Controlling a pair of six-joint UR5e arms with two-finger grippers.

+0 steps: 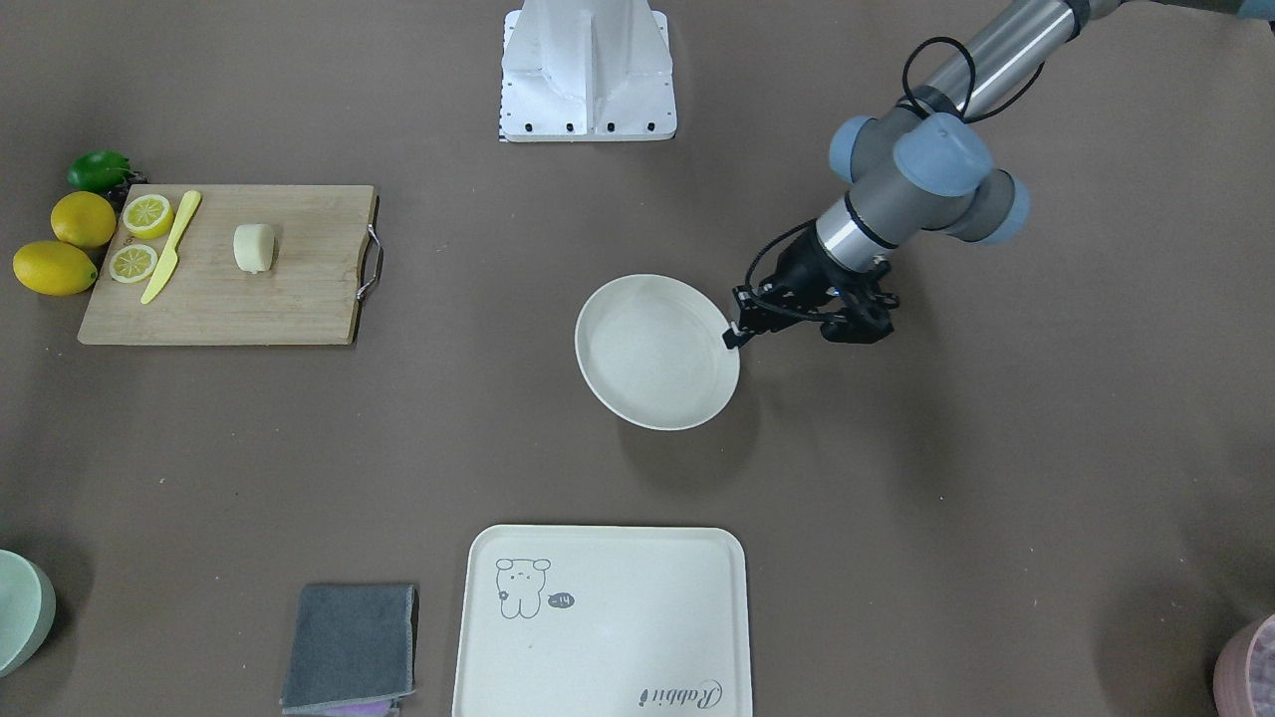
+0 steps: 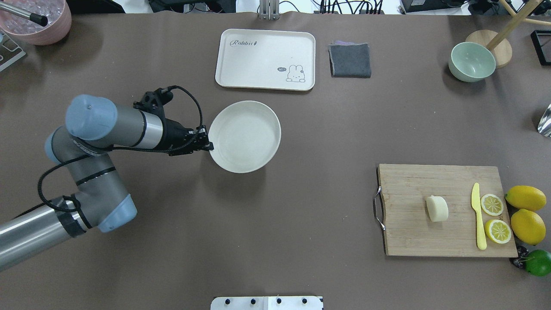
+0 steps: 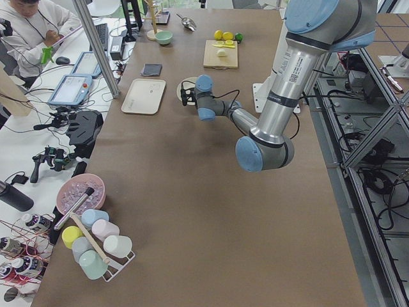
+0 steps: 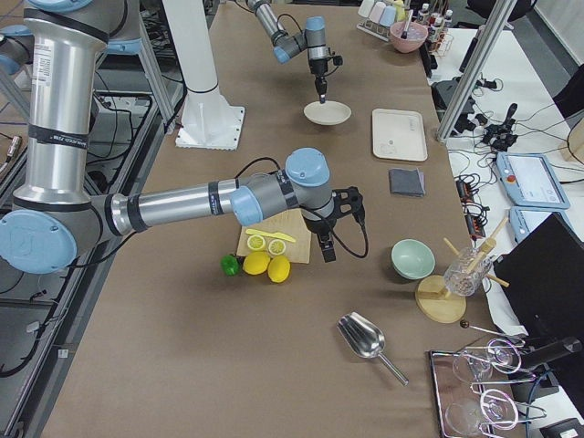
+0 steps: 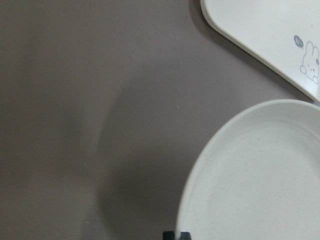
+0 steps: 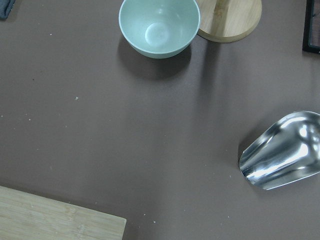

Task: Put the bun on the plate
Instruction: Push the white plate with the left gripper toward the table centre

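Bun [image 1: 254, 247], just one, lies on the single cutting board [image 1: 289, 299] with one yellow knife [image 1: 171, 247] and two lemon halves [image 1: 147, 215]. Two whole lemons [image 1: 84, 219] sit beside the board. One plate [image 1: 652, 354] is held in the air above mid-tabletop [image 1: 996, 498], well apart, its rim pinched by the left hand [image 1: 735, 336]. I cannot tell whether the right hand [image 4: 325, 254] is spread or pressed together.

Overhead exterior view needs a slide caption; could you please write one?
Left arm with its jaws on the plate rim; bun lies on the board.

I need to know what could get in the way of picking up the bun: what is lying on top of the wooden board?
The bun, a yellow knife and two lemon halves. The board hides whatever is beneath it.
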